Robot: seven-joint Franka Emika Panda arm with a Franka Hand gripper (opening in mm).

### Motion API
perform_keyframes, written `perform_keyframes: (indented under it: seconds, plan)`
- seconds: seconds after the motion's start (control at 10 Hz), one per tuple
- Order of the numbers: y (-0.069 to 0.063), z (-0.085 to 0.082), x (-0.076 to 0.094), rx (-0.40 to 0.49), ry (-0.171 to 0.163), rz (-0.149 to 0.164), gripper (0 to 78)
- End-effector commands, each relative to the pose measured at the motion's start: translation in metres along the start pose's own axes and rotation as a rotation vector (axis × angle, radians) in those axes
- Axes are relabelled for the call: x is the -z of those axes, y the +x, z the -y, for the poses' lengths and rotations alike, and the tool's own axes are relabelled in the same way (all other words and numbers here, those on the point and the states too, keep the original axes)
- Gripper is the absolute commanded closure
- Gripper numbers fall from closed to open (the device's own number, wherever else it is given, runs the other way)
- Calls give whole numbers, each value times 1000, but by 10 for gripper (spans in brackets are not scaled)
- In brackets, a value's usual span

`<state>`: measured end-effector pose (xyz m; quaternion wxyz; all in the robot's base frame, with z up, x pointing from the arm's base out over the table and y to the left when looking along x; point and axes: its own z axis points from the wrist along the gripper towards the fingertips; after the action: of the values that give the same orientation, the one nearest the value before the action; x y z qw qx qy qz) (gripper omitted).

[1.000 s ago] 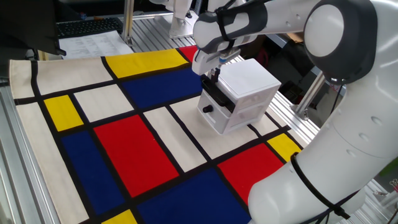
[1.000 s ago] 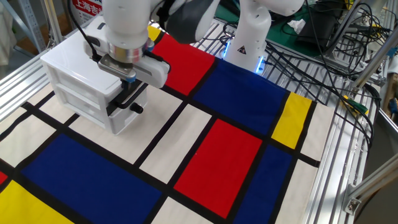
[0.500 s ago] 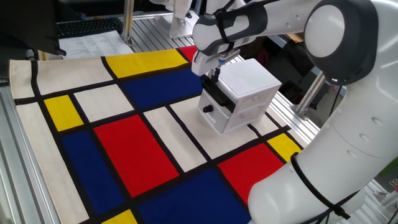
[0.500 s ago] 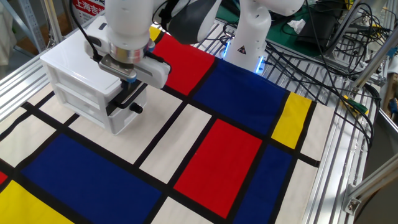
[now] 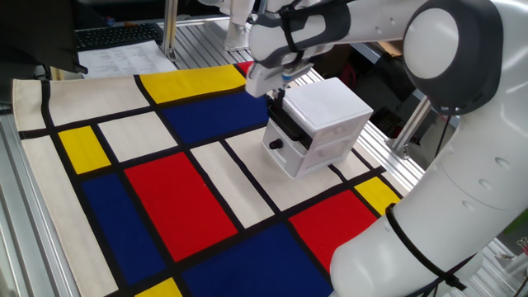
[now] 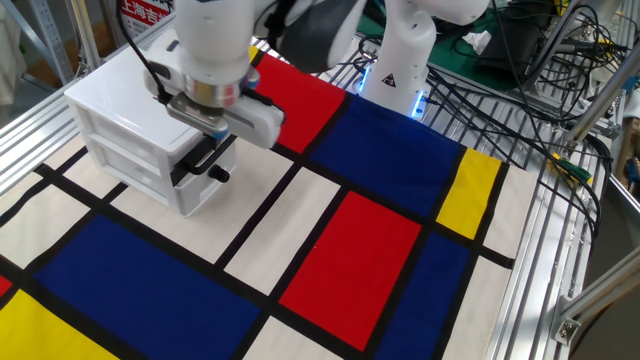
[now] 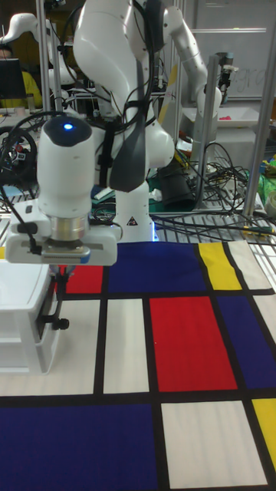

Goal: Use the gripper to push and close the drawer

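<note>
Since the frame a second ago the wrist has lifted and drawn slightly away from the cabinet front; in one fixed view its white block sits higher and further left, and in the other it has shifted right and slightly down. The cabinet has not moved.

Placement: the cabinet [image 5: 318,125] stands on the colour-block cloth [image 5: 173,198]. The drawer [image 6: 205,153] is the top one, its black front about flush with the cabinet face, possibly a sliver proud; the tall view suggests nearly shut. Judgement: the push is done or almost done, and the arm is backing off.

The gripper [image 6: 213,136] hangs point-down directly before the drawer's black front, the natural pose for pressing the panel inward along its slide. The lower drawer's knob [image 6: 217,175] sits just below it.

Fingers: they read as close together, one dark stub, with nothing between them. Whether the tip touches the panel I cannot tell; the wrist hides that junction in all three views.
</note>
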<state>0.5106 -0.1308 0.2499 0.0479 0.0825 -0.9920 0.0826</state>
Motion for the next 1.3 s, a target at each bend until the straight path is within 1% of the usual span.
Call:
perform_keyframes:
  seconds: [0.1,0.2,0.3,0.4,0.6,0.7,0.8,0.9,1.0,1.1,1.2,1.3]
  plan:
    - [-9,-38,30,-32,-63,8,776]
    - [-9,-44,35,-35,-79,13,776]
    - [-8,-58,50,-36,-112,32,776]
    - [-6,-65,60,-34,-129,40,776]
    - [-3,-69,85,-43,-175,41,776]
    - [-1,-68,92,-48,-194,40,776]
    - [5,-68,102,-83,-255,43,776]
    - [6,-70,104,-100,-264,43,776]
    - [6,-70,105,-110,-252,44,776]
    - [6,-70,105,-113,-248,44,776]
    - [7,-69,107,-111,-239,44,776]
    - [10,-67,110,-96,-225,51,776]
